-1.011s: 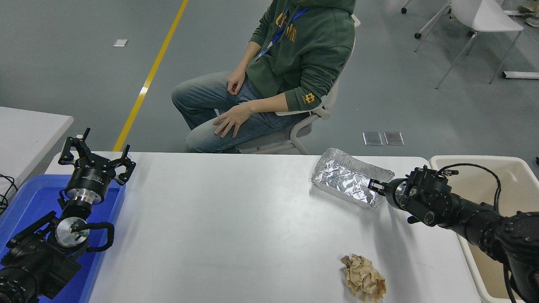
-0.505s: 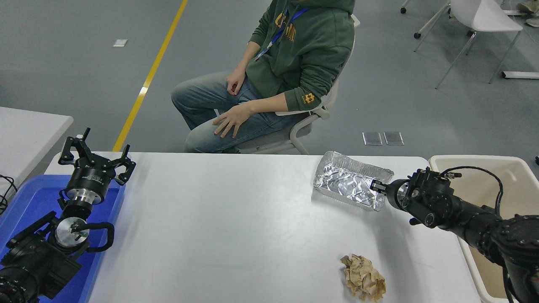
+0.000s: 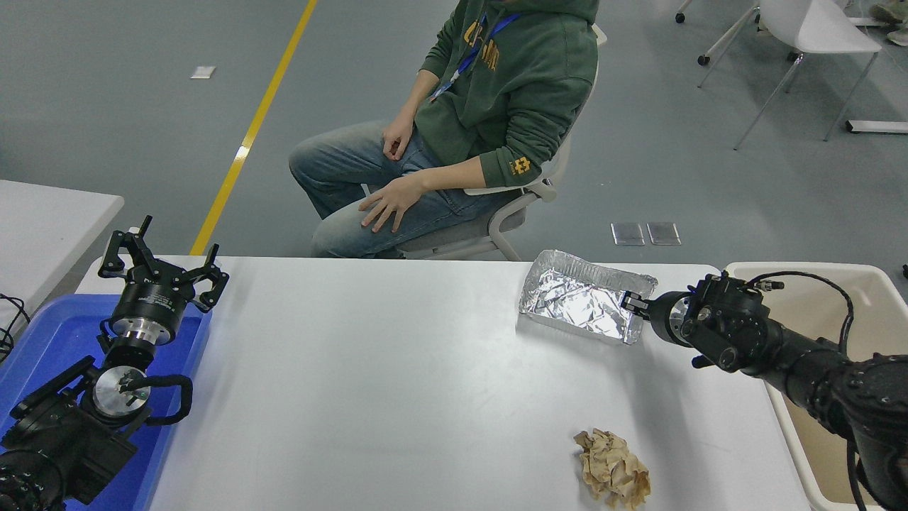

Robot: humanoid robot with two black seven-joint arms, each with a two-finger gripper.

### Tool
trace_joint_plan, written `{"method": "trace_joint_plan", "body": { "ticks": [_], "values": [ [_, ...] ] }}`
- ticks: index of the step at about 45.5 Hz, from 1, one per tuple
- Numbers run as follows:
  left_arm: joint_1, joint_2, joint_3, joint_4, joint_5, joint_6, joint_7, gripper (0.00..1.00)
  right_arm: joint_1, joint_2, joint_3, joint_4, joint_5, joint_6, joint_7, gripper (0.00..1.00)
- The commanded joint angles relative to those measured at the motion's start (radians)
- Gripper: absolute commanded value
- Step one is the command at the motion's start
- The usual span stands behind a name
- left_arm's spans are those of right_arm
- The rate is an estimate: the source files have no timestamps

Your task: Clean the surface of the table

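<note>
The white table surface [image 3: 397, 369] fills the lower half of the head view. A crumpled silver foil tray [image 3: 578, 294] is at its far right, its near right end raised slightly with a shadow below. My right gripper [image 3: 631, 304] comes in from the right edge and is shut on the tray's right rim. A wad of crumpled brown paper [image 3: 611, 477] lies near the front edge, apart from both arms. My left gripper [image 3: 162, 264] is parked open at the lower left, holding nothing.
A blue plastic tray [image 3: 50, 333] sits under the left arm at the table's left end. A beige bin [image 3: 872, 298] stands just past the right end. A person in a green hoodie [image 3: 511, 92] sits on a chair beyond the far edge.
My right gripper has pulled up and slightly back, and the foil tray held in it has shifted a little left and toward the far edge. The left arm and brown paper have not moved.
</note>
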Motion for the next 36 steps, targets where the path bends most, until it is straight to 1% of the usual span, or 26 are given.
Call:
{"method": "trace_joint_plan", "body": {
  "ticks": [1, 13, 25, 36],
  "values": [
    [0.000, 0.000, 0.000, 0.000, 0.000, 0.000, 0.000, 1.00, 0.035, -0.101, 0.003, 0.119, 0.053, 0.030, 0.071, 0.00],
    [0.000, 0.000, 0.000, -0.001, 0.000, 0.000, 0.000, 1.00, 0.055, -0.313, 0.097, 0.441, 0.049, 0.030, 0.090, 0.00],
    [0.000, 0.000, 0.000, 0.000, -0.002, 0.000, 0.000, 1.00, 0.074, -0.489, 0.129, 0.637, 0.038, 0.030, 0.108, 0.00],
    [0.000, 0.000, 0.000, 0.000, 0.000, 0.000, 0.000, 1.00, 0.080, -0.638, 0.215, 0.804, 0.035, 0.030, 0.125, 0.00]
  ]
}}
